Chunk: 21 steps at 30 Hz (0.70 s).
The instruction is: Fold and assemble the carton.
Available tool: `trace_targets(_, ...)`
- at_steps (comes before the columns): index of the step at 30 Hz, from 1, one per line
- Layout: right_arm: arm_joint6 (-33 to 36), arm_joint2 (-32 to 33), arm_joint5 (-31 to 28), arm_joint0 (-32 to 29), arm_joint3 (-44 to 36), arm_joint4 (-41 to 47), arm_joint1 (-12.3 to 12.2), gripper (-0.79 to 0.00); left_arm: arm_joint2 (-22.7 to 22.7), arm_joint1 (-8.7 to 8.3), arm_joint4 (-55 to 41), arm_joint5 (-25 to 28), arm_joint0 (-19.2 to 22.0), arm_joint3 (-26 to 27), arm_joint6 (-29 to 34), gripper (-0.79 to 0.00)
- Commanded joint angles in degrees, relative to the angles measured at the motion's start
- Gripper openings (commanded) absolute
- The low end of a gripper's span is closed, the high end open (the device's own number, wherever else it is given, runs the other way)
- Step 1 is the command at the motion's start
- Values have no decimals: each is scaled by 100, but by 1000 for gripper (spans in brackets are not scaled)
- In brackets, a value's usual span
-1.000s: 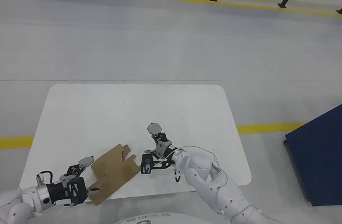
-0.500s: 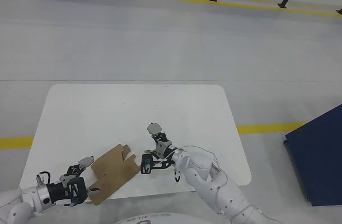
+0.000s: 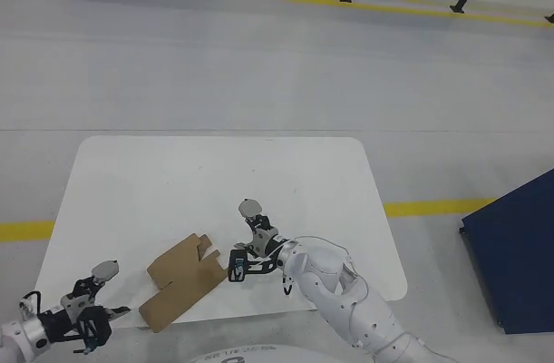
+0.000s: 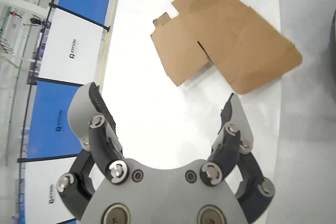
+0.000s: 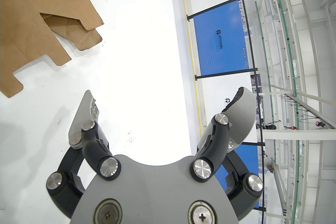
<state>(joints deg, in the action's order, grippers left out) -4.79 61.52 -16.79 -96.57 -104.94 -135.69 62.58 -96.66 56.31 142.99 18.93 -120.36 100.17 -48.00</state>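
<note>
A flat, unfolded brown carton (image 3: 181,279) lies near the front edge of the white table (image 3: 213,172), with its notched flaps pointing to the table's middle. My left gripper (image 3: 109,292) hovers open by the front-left corner, a short gap from the carton's near end (image 4: 225,36); nothing is between its fingers (image 4: 162,96). My right gripper (image 3: 242,240) stands open just beside the carton's flap end, one fingertip low near the cardboard. In the right wrist view the carton (image 5: 39,12) lies apart from the empty gripper (image 5: 165,95).
The table's front edge runs close under the carton and both arms. A dark blue panel (image 3: 521,245) stands on the floor off the right side. Bare tabletop stretches behind the carton.
My left gripper has drawn back from the carton's near end toward the front-left corner. The carton and right gripper have stayed put.
</note>
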Motion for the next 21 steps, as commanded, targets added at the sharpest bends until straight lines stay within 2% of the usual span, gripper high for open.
trace_targets(1,0,0,0,0,0,0,0,0,44,5,341,-563,-120,-23,327,0)
trace_targets(4,0,0,0,0,0,0,0,0,240,14,640,-913,-182,-24,527,0)
trace_targets(8,0,0,0,0,0,0,0,0,449,3,925,-1192,-139,-69,437,0)
trace_targets(11,0,0,0,0,0,0,0,0,522,-6,932,-1176,-75,-108,406,0)
trace_targets(17,0,0,0,0,0,0,0,0,765,3,1354,-1398,-22,-38,970,0)
trace_targets(21,0,0,0,0,0,0,0,0,888,-8,1378,-1323,35,-36,876,0)
